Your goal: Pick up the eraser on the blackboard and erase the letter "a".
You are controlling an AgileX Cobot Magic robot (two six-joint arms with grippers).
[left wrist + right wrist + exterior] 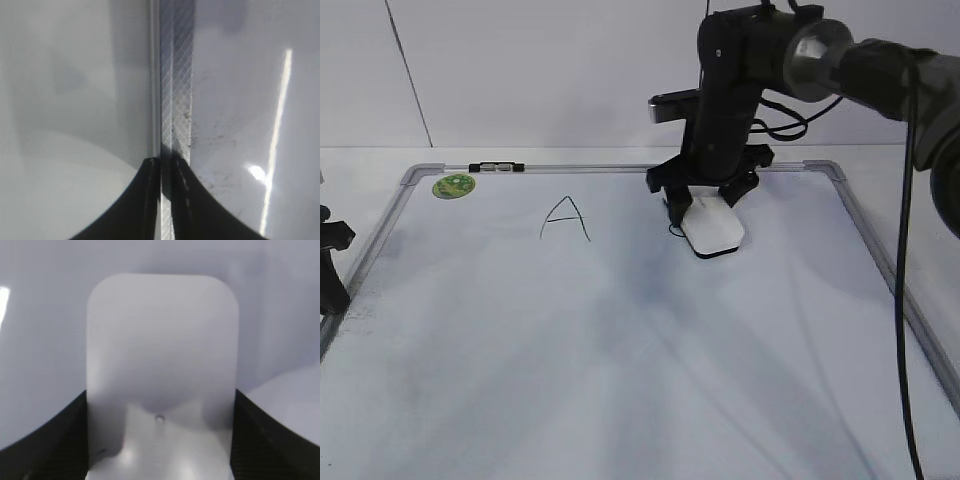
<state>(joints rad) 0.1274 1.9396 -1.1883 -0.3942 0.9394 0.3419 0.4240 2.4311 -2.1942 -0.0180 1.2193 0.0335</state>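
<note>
Right end effector (703, 212) is clamped on the eraser (714, 228), fingers against both long sides in the right wrist view, eraser flat on the blackboard (620, 350) upper middle, right of the capital "A" (565, 218). A thin dark stroke at the eraser's left edge is probably the letter "a" (674, 232), mostly covered. Left end effector (165, 200) sits at the board's left frame, fingers nearly together, nothing held.
</note>
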